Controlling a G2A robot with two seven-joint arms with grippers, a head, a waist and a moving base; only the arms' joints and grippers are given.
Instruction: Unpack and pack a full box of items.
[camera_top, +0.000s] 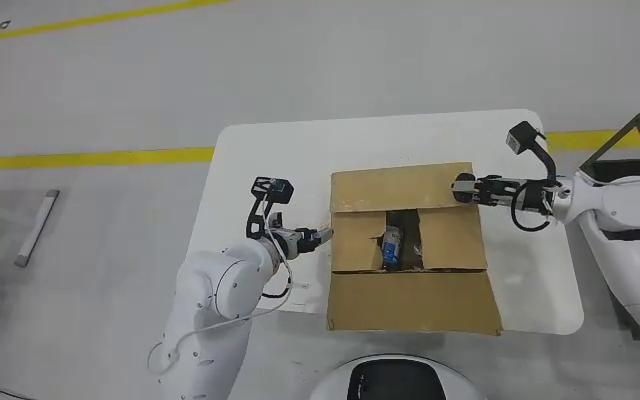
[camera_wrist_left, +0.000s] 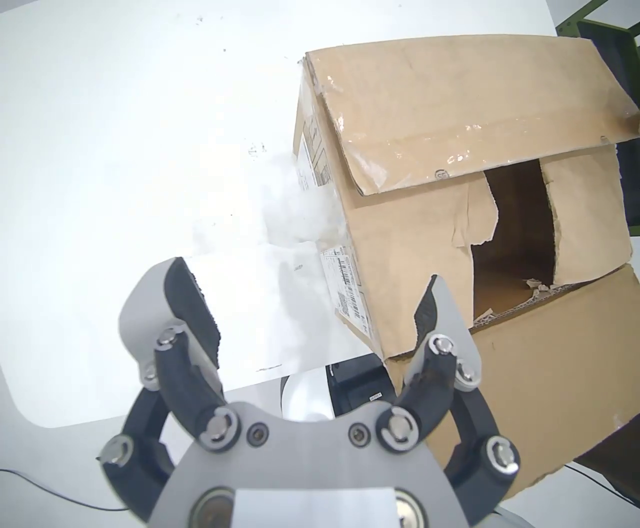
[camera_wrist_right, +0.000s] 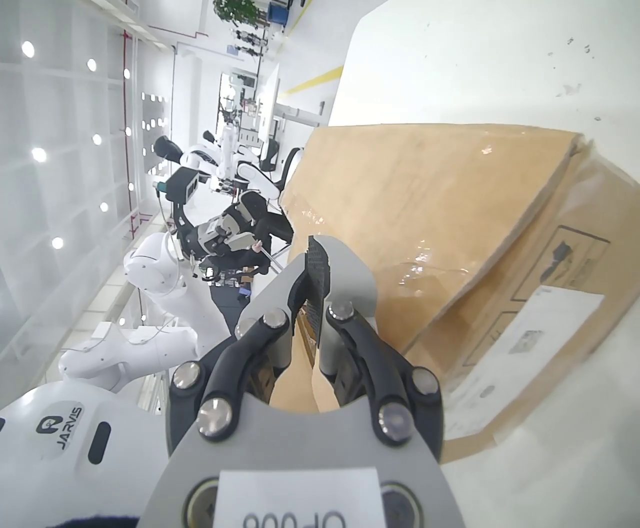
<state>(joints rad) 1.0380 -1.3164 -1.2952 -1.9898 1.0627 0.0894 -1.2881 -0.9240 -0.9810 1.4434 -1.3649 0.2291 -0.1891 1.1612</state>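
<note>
A: Entry one. Whereabouts of goods?

B: Cardboard box (camera_top: 410, 300) at mid worktop (camera_top: 270, 160), near flap laid outward toward the robot. Inside, seen through the gap between the inner flaps (camera_wrist_left: 585, 220): one bottle-like item (camera_top: 391, 245). Unpacking judged barely begun.

A: Entry two. Condition of each claw?

B: Listed as left claw (camera_wrist_left: 307, 285): spread wide, empty, just beside the box's side wall, apparently not touching. Listed as right claw (camera_wrist_right: 311, 265): pressed together, apparently pinching the end of the far flap (camera_top: 400, 185). Contact itself hard to confirm.

A: Entry three. Hazards?

B: Four, all by estimate.
- Tearing. Cause: inner flaps already ragged, tape (camera_wrist_left: 400, 145) on the far flap wrinkled, so a hard pull probably enough to rip the crease.
- Box dragged or tipped. Cause: force through one flap only, nothing bracing the wall, left claw standing apart.
- Flap slipping free and dropping back over the gap. Cause: thin pinch at the very edge.
- Snagging on entry. Cause: narrow gap, torn cardboard edges, wide-spread fingers. Possible result: item knocked over or pushed deeper.

A: Precaution?

B: Brace the wall first. Fold the flap slowly along its crease. Widen the gap before reaching in.
</note>
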